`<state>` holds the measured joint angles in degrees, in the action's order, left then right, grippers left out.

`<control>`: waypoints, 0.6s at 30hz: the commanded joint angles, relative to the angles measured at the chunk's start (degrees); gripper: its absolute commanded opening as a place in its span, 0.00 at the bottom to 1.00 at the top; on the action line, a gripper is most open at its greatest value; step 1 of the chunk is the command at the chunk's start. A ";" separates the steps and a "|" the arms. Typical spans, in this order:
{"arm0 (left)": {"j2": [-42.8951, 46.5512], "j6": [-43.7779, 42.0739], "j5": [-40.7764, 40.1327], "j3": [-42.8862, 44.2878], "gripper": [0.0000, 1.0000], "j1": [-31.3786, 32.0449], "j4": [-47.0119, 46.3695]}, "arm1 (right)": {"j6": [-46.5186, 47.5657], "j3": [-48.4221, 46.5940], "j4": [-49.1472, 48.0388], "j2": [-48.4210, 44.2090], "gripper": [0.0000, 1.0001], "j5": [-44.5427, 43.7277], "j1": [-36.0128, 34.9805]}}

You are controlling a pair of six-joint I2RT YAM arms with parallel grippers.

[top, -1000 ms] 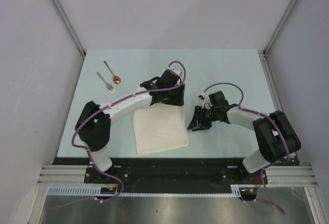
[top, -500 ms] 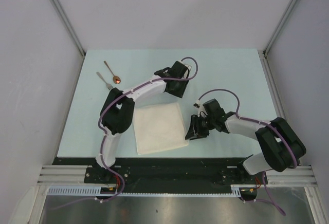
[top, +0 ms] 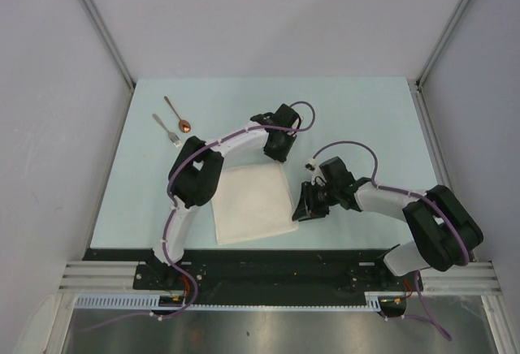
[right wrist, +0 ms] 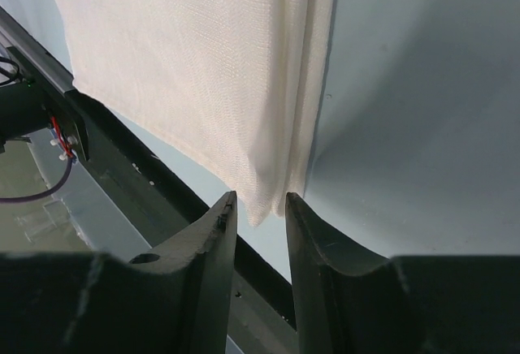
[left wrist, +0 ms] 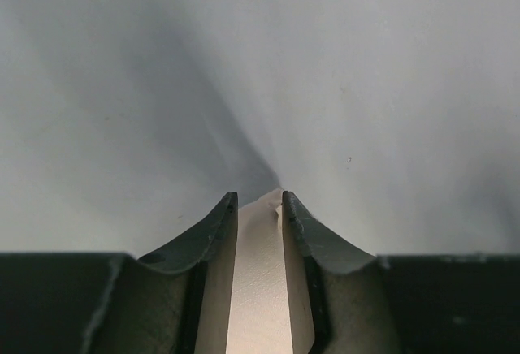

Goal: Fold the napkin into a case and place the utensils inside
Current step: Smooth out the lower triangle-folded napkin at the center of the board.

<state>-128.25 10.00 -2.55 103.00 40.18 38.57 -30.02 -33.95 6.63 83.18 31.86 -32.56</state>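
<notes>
Shifted slightly toward the napkin since half a second earlier: left gripper, now at the far right corner, closed to a narrow slit with cream cloth, not yet pinched, between the fingertips. Right gripper unmoved, likewise almost closed, not yet clamped on the near right corner, with the napkin spread flat on the table to its left. Fork and spoon side by side, well left of the left gripper, apart from the cloth.
</notes>
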 commanded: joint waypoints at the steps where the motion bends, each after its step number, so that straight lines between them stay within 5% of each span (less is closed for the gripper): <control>1: 0.63 -0.60 0.79 1.42 0.31 -0.46 -0.42 | -0.48 0.20 -1.80 0.32 0.35 -0.83 -0.75; 9: 0.28 -0.42 1.67 1.24 0.21 -0.63 -0.60 | -0.13 0.38 -1.45 1.02 0.34 -1.53 -1.02; 18: -0.51 0.11 2.11 2.03 0.00 -0.81 -0.42 | -0.48 1.26 -0.04 -1.34 0.20 -1.18 -1.46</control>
<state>-128.29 10.09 -1.13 103.00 39.97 38.52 -30.15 -33.43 6.15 83.88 30.83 -33.43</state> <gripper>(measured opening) 0.027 0.214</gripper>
